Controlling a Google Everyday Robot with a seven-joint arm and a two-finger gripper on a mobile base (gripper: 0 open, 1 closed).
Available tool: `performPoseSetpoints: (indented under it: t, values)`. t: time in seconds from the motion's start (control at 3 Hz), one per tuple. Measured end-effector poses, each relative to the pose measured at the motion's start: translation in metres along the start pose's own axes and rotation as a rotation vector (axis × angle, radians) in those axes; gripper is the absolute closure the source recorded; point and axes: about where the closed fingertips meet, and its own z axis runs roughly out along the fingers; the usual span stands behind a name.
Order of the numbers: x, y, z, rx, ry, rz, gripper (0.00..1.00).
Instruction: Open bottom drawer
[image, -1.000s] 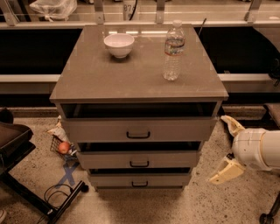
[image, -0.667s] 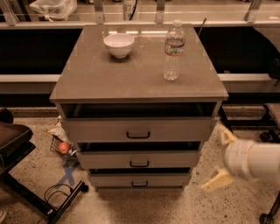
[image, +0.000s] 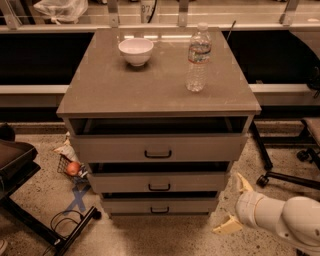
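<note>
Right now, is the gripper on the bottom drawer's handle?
No, the gripper hangs open to the right of the bottom drawer, not touching its handle.

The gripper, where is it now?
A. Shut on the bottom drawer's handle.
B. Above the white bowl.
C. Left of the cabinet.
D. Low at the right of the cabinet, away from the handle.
D: the open gripper is right of the bottom drawer, away from its black handle.

Cabinet top (image: 150, 85): smooth matt grey-brown, laminate-like, slight sheen at back. Front of bottom drawer (image: 130, 206): same matt finish; handle (image: 160, 210) black. Bowl (image: 135, 50): glossy white, ceramic-like. Bottle (image: 198, 57): clear plastic. Floor (image: 40, 195): speckled, stone-like. Gripper (image: 235, 205), low, just right of bottom drawer: cream matt plastic-looking fingers (image: 243, 183), spread; arm shell (image: 295, 220) smooth white.
</note>
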Motion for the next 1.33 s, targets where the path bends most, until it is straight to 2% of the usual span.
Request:
performPoseSetpoints:
  t: [0.33, 0.67, 1.33]
  values:
    - [0.031, 0.004, 0.046, -0.001, 0.011, 0.010, 0.00]
    - [0.051, 0.008, 0.091, -0.035, 0.042, 0.028, 0.00]
    - [0.053, 0.014, 0.107, -0.063, 0.047, 0.029, 0.00]
